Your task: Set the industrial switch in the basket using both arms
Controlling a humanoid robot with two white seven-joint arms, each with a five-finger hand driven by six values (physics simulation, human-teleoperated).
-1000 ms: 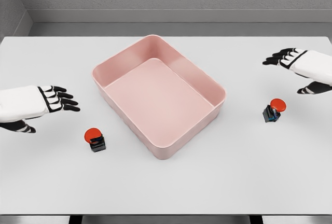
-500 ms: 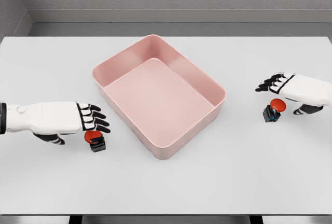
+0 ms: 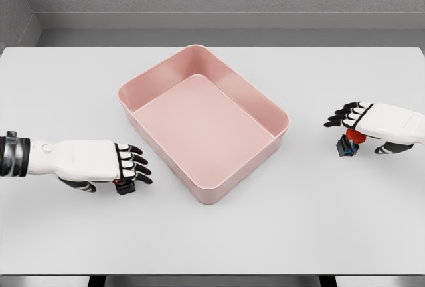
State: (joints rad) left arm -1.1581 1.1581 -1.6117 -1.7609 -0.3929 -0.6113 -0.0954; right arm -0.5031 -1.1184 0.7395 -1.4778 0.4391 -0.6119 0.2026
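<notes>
Two industrial switches, each a red button on a black base, lie on the white table. The left switch [image 3: 124, 187] sits left of the pink basket [image 3: 247, 166] and is mostly covered by my left hand [image 3: 130, 166], whose black fingers stretch flat over its red cap. The right switch [image 3: 345, 145] sits right of the basket, partly under my right hand [image 3: 350, 122], which hovers low over it with its fingers extended. Neither hand has closed around its switch. The basket holds nothing.
The white table [image 3: 212, 240] runs to a front edge at the bottom of the view. A grey wall stands behind its far edge. The basket sits diagonally in the middle, between the two hands.
Both hands have moved inward and down: the left now covers the left switch, and the right has dropped lower over the right switch. The switches and basket have not moved.
</notes>
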